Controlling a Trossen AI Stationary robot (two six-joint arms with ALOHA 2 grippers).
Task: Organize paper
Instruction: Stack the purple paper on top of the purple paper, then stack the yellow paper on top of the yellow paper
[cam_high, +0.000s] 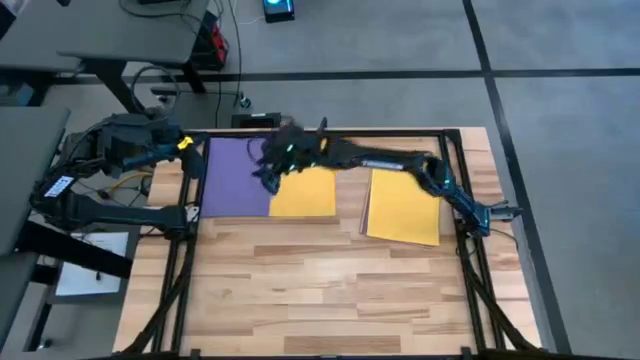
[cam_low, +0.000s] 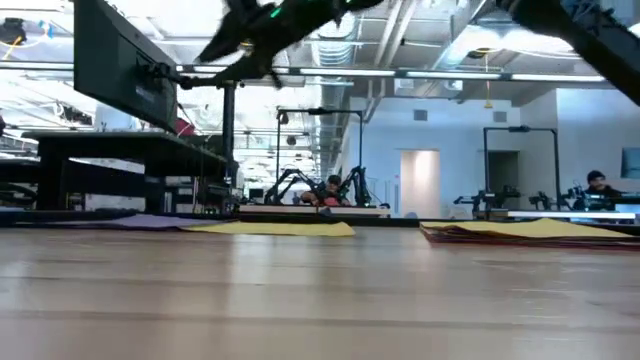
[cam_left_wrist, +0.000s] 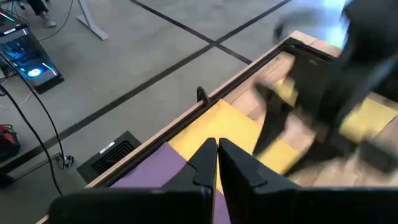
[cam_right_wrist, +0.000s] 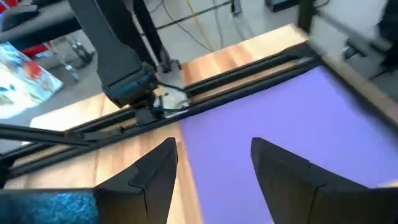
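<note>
Above the bench's far edge we find the right gripper (cam_high: 268, 172) hovering over the seam between two sheets, its fingers (cam_right_wrist: 155, 171) spread apart and holding nothing. Directly below it lies the purple sheet (cam_high: 234, 177), flat, with a yellow sheet (cam_high: 305, 192) touching its right side. Toward the far right corner sits a stack (cam_high: 403, 206) topped by yellow; darker edges beneath appear to be further sheets, though we cannot count them. At the far left corner the left gripper (cam_left_wrist: 217, 163) waits, fingers pressed together, empty.
</note>
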